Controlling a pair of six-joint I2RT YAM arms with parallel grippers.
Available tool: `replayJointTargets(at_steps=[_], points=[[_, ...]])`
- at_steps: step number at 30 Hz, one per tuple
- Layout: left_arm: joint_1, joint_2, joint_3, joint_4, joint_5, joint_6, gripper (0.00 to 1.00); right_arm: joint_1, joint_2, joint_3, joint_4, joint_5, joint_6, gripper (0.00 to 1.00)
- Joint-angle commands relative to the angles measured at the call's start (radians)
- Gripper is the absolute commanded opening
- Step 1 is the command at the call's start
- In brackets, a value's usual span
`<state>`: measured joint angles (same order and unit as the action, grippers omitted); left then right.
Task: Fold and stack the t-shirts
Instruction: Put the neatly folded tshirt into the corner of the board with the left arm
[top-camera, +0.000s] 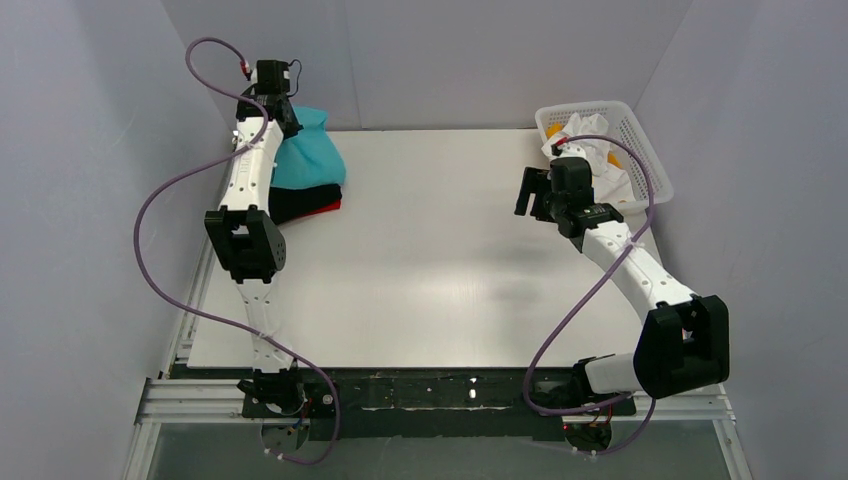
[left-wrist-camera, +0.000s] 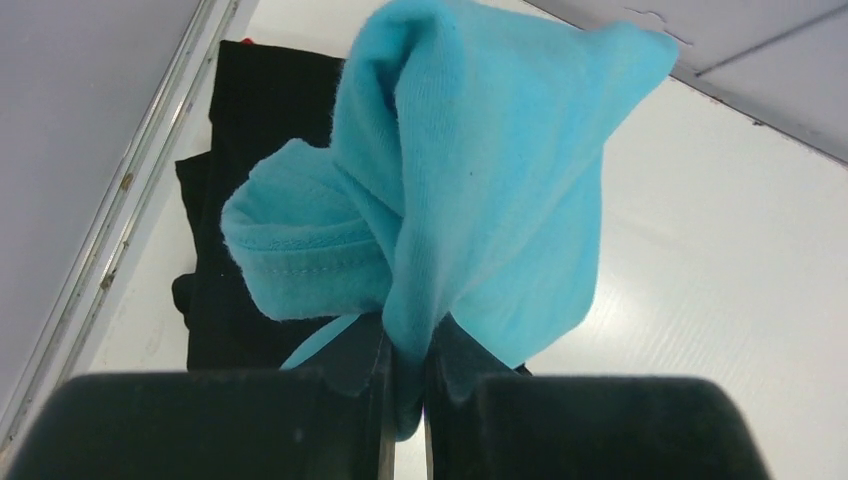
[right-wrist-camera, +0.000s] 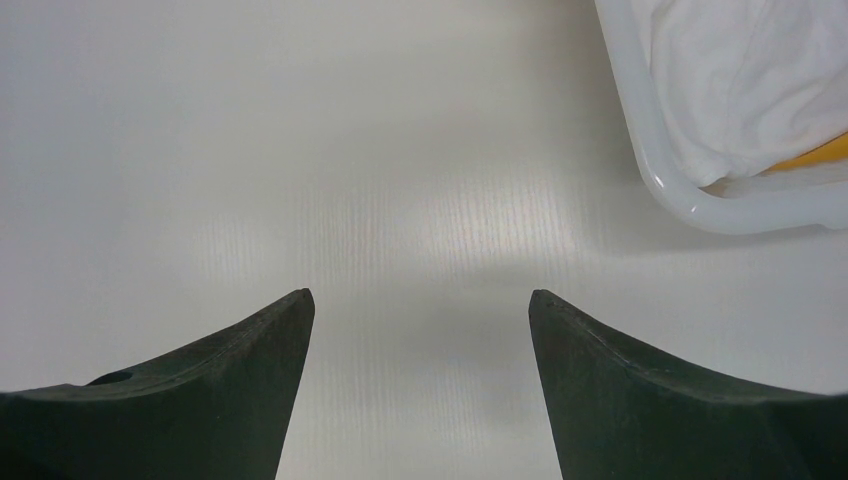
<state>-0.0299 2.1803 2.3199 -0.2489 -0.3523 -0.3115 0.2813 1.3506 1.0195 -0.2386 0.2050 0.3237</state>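
Turquoise-blue cotton t-shirt (left-wrist-camera: 480, 170) bunched in my left jaws, clamped tight on it, over folded black t-shirt (left-wrist-camera: 250, 110) and red t-shirt (top-camera: 325, 208) at the white table (top-camera: 440, 250) far-left corner. Right jaws gape wide, holding nothing; white plastic mesh basket (top-camera: 640, 150) beyond.

Turquoise-blue t-shirt (top-camera: 312, 150), soft cotton, bunched in loose folds with a stitched hem showing, one fold pinched tight in the left gripper (left-wrist-camera: 405, 395), over a black t-shirt (top-camera: 298, 203) folded flat at the desk's (top-camera: 450, 250) far-left corner, red t-shirt (top-camera: 328, 208) edge peeking out beneath

Turquoise t-shirt (left-wrist-camera: 480, 150); black t-shirt (left-wrist-camera: 250, 110); red t-shirt (top-camera: 326, 208); white basket (right-wrist-camera: 652, 170).
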Motion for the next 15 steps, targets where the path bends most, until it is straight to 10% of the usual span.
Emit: replayJointTargets(at_steps=[1,15], points=[[0.079,0.018,0.031,-0.062,0.012,-0.05,0.0,-0.005,0.016,0.061,-0.007,0.022,0.015,0.87],[0.255,0.181,0.016,-0.007,0.233,-0.141,0.07,-0.005,0.08,0.113,-0.055,0.029,0.028,0.86]])
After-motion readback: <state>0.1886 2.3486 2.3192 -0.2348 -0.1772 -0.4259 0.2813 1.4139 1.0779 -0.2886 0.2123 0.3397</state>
